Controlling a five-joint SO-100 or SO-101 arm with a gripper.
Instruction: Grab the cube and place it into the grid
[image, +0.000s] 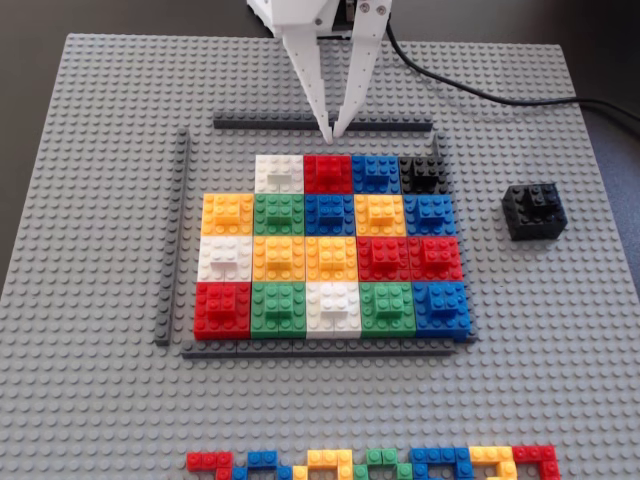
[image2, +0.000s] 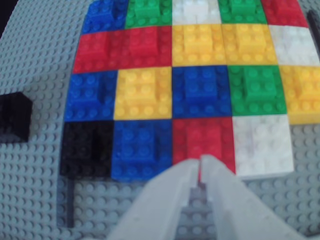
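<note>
The cube (image: 533, 210), a small black block with a raised brick on top, stands alone on the baseplate to the right of the grid (image: 330, 255); the wrist view shows the cube (image2: 14, 116) at its left edge. The grid (image2: 200, 92) is a framed array of mixed-colour blocks. A second black block (image: 422, 173) fills its far right corner, and its far left corner cell (image: 228, 173) is bare. My gripper (image: 333, 133) hangs at the grid's far edge, over the red block (image2: 200, 142), its white fingers shut with nothing between them, far from the cube.
Thin dark grey strips (image: 322, 124) frame the grid on the large light grey studded baseplate (image: 90, 400). A line of small flat coloured bricks (image: 370, 463) lies along the near edge. A black cable (image: 500, 98) runs off to the right behind the plate.
</note>
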